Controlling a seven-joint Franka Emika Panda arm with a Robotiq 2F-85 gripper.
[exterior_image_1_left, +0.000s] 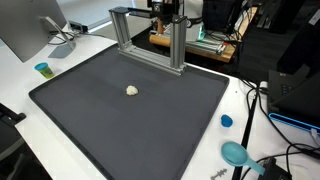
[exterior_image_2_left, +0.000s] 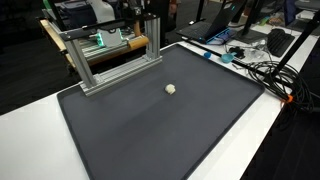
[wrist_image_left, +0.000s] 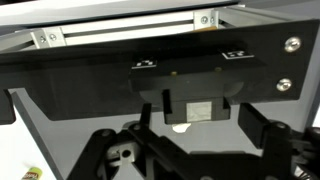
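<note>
A small cream-white lump (exterior_image_1_left: 132, 90) lies alone near the middle of the dark grey mat (exterior_image_1_left: 90, 120); it also shows in the other exterior view (exterior_image_2_left: 171, 88). My gripper (exterior_image_1_left: 167, 12) hangs high at the back, by the aluminium frame (exterior_image_1_left: 150, 35) (exterior_image_2_left: 150, 22), far from the lump; it also appears in an exterior view. In the wrist view the gripper (wrist_image_left: 197, 113) has its fingers spread apart with a dark block between them. The lump (wrist_image_left: 180, 128) shows small and pale below a dark block. The frame's bar (wrist_image_left: 120, 32) crosses the top.
The mat lies on a white table (exterior_image_1_left: 30, 75). A monitor (exterior_image_1_left: 25, 25) and a small teal cup (exterior_image_1_left: 43, 69) stand at one side. A blue cap (exterior_image_1_left: 226, 121), a teal round object (exterior_image_1_left: 235, 153) and cables (exterior_image_2_left: 262, 68) lie along the other side.
</note>
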